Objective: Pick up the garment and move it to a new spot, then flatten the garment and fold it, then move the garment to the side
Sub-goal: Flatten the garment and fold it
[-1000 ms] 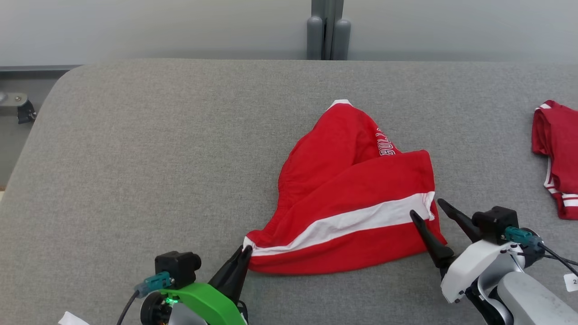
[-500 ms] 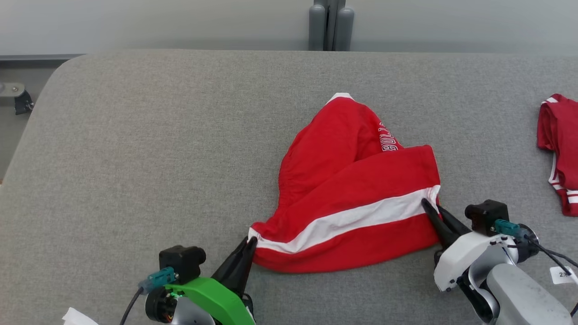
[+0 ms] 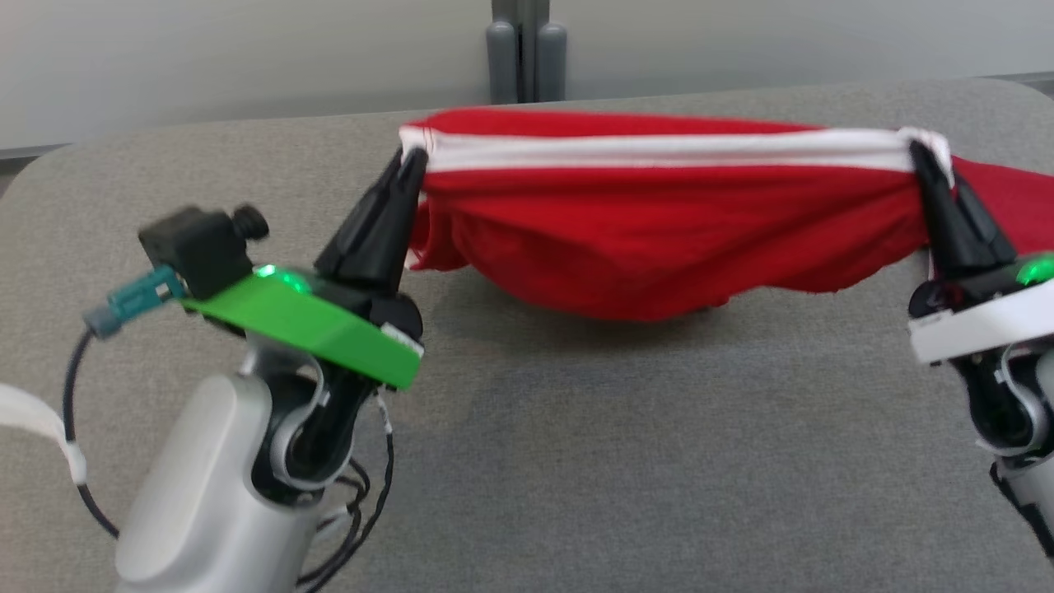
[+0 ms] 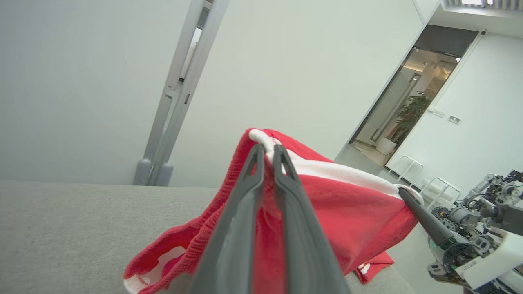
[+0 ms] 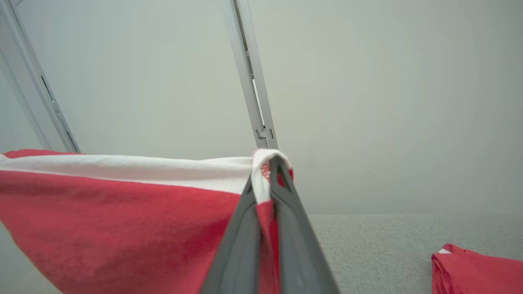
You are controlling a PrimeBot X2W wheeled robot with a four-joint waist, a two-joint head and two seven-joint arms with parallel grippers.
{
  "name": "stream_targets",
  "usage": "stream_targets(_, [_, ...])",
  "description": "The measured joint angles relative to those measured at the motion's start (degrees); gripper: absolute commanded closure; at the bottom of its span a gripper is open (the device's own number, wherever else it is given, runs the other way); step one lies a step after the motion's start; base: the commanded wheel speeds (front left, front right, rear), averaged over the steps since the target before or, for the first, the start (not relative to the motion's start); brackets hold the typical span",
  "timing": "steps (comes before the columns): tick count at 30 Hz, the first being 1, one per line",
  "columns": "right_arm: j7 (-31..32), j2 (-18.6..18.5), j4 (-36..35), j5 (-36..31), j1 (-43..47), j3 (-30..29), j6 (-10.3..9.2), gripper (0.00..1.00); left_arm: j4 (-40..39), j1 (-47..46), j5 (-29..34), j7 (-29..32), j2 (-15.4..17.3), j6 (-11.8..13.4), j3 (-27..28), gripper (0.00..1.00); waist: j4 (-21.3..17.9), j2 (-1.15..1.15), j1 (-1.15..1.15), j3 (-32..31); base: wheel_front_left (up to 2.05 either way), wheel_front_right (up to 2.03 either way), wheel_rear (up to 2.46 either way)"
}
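Observation:
The garment (image 3: 659, 231), red with a white band along its top edge, hangs stretched between my two grippers above the grey table (image 3: 576, 461). My left gripper (image 3: 412, 161) is shut on its left corner, and the left wrist view shows both fingers pinching the white-edged cloth (image 4: 347, 208) at the gripper's tips (image 4: 267, 149). My right gripper (image 3: 922, 152) is shut on the right corner; in the right wrist view its tips (image 5: 271, 163) clamp the white band of the garment (image 5: 122, 220). The middle sags close to the table.
A second red garment (image 5: 478, 269) lies on the table to the right, beyond my right gripper (image 3: 1009, 198). A grey post (image 3: 527, 49) stands against the pale wall behind the table. The table's rounded back-left corner (image 3: 49, 156) is near my left arm.
My right gripper shut on the garment's right corner. Both grippers then rose and spread, lifting the garment off the table and pulling it taut. The head camera has also shifted.

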Motion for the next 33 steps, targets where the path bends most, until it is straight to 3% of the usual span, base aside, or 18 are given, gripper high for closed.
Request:
stream_targets(5, [0.55, -5.33, 0.37, 8.08, -12.12, 2.55, -0.01, 1.00, 2.27, -16.74, -4.31, 8.31, -1.11, -0.77, 0.82, 1.00, -2.85, 0.00, 0.00, 2.38, 0.00, 0.00, 0.00])
stream_targets(10, [0.54, -8.68, 6.72, 11.13, -29.18, 6.22, -0.01, 1.00, 12.18, -36.02, -1.62, 8.37, -3.83, -2.87, -0.25, 1.00, -4.88, 0.00, 0.00, 6.88, 0.00, 0.00, 0.00])
stream_targets(14, [0.07, -9.55, 11.12, 10.04, -41.17, 7.93, -0.01, 1.00, 21.36, -49.46, 2.48, 1.08, -6.53, -4.39, -3.02, 1.00, -6.02, 0.00, 0.00, 11.49, 0.00, 0.00, 0.00])
stream_targets(19, [0.00, -9.65, 10.37, 5.78, -48.38, 4.43, -0.01, 1.00, 28.24, -58.81, 2.89, -12.44, -7.64, -4.93, -6.17, 1.00, -7.15, 0.00, 0.01, 16.46, 0.00, 0.00, 0.00])
stream_targets(24, [0.00, -8.87, 6.65, 5.02, -43.00, 2.69, 0.00, 1.00, 27.55, -54.73, -1.81, -16.63, -6.26, -4.98, -11.47, 1.00, -8.22, 0.00, 0.01, 19.01, 0.00, 0.00, 0.00])
stream_targets(30, [0.00, -7.21, 4.32, 7.40, -23.92, 2.85, 0.00, 1.00, 19.78, -31.69, -8.16, -17.06, 1.88, -4.97, -13.33, 1.00, -8.79, 0.00, 0.01, 16.82, 0.00, 0.00, 0.00])
stream_targets(33, [0.00, -6.38, 3.66, 9.70, -14.01, 0.84, 0.01, 1.00, 16.11, -17.38, -12.15, -17.13, 4.23, -4.97, -14.22, 1.00, -8.90, 0.00, 0.00, 14.79, 0.00, 0.00, 0.00])
